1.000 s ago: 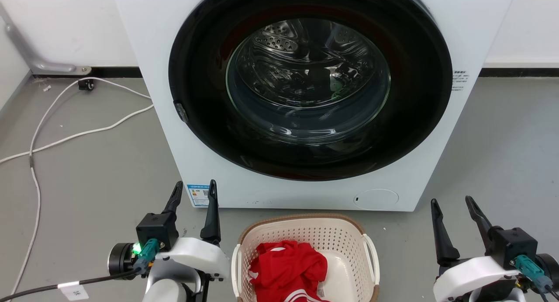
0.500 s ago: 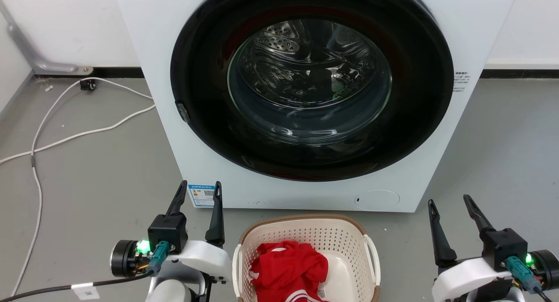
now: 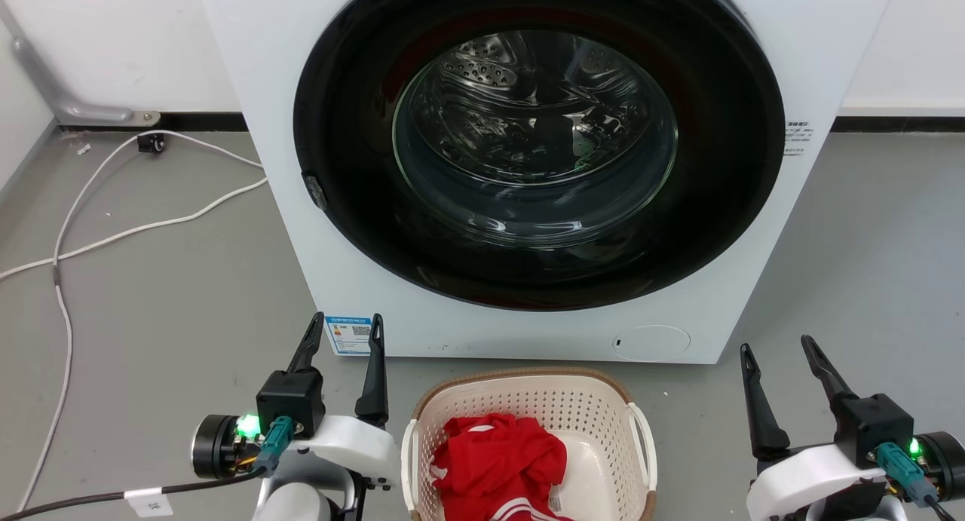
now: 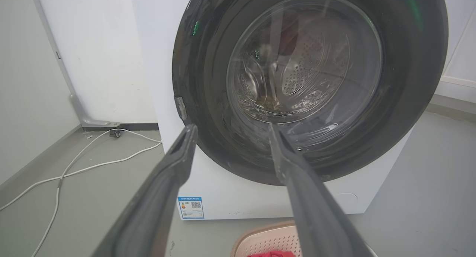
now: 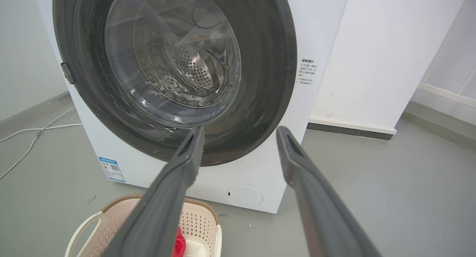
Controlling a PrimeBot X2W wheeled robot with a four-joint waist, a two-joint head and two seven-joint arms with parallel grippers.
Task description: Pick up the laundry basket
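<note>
Laundry basket (image 3: 580,412) sits on the grey floor (image 3: 151,317) at the near edge, just in front of the washing machine (image 3: 317,265), with a red garment (image 3: 497,461) inside. Its white handles (image 3: 648,445) face left and right, which is likely why the left gripper (image 3: 344,321) and right gripper (image 3: 777,346) flank it, both with fingers apart and holding nothing. Bare floor lies open on either side, while the machine crowds the far rim.

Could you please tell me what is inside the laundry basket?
A crumpled red garment with white stripes lies in the laundry basket, bare cream bottom showing beside it. Anything beneath the garment is covered; the basket's near end is cropped.
</note>
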